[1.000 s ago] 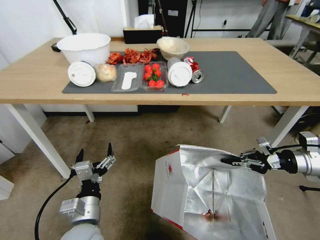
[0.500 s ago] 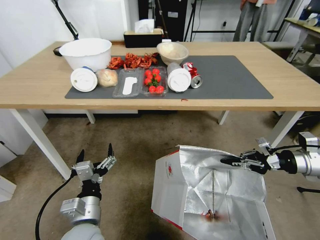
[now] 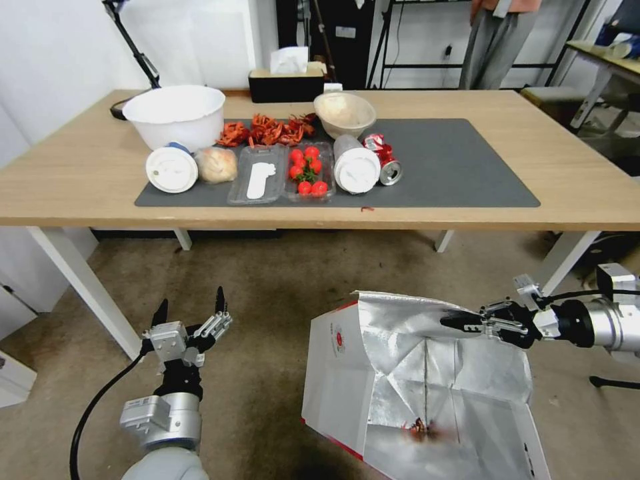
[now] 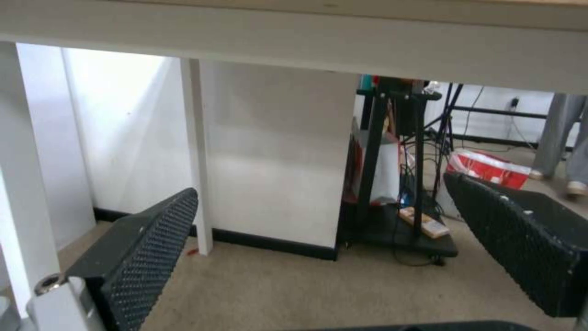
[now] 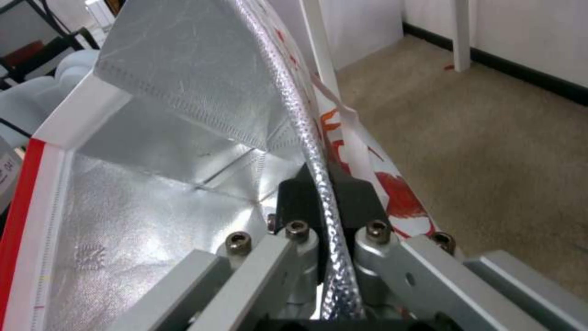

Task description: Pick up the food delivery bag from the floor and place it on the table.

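Observation:
The food delivery bag (image 3: 413, 380), white with a small red logo and a silver foil lining, hangs open just above the floor (image 3: 280, 293) at the lower right. My right gripper (image 3: 460, 323) is shut on the bag's far foil rim (image 5: 319, 184), with the edge pinched between its black pads. My left gripper (image 3: 191, 308) is open low at the left, fingers pointing forward, holding nothing; its black pads (image 4: 153, 257) face the space under the table. The table (image 3: 80, 180), light wood with a dark grey mat (image 3: 460, 160), stands ahead.
On the mat's left and middle lie a white bowl (image 3: 176, 115), lidded cups (image 3: 172, 169), a tomato tray (image 3: 307, 171), a can (image 3: 387, 167) and red scraps. White table legs (image 3: 80, 287) stand at both sides. The mat's right third is bare. A person stands behind the table.
The whole head view has shifted: the table sits lower in the picture, so the camera has moved. Both grippers and the bag hold the same places in the picture.

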Available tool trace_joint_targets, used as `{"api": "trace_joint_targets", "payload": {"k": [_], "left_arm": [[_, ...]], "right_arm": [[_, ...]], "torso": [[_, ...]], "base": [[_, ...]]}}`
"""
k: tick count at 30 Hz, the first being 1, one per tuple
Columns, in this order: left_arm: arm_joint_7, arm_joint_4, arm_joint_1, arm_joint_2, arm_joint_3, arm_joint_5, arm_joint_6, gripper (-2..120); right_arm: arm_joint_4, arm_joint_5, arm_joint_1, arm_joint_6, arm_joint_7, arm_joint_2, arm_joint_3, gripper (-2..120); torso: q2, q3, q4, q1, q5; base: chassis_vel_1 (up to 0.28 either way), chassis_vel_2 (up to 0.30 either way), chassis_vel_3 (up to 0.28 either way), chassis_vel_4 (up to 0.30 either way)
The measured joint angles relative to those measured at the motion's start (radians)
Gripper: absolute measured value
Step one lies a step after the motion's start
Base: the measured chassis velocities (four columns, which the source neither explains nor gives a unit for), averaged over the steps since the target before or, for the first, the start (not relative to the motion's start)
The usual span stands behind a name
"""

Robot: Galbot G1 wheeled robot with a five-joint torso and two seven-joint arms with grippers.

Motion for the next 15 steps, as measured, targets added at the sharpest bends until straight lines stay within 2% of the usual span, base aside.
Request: {"api": "trace_joint_targets", "payload": {"k": [15], "left_arm": [[-0.003, 0.004, -0.001, -0.002, 0.003, 0.004, 0.001, 100]], "right_arm": [[0.0, 0.0, 0.0, 0.002, -0.001, -0.005, 0.002, 0]], "torso": [[0.06, 0.038, 0.0001, 0.023, 0.0]], "base": [[0.0, 0.0, 0.0, 0.0]]}}
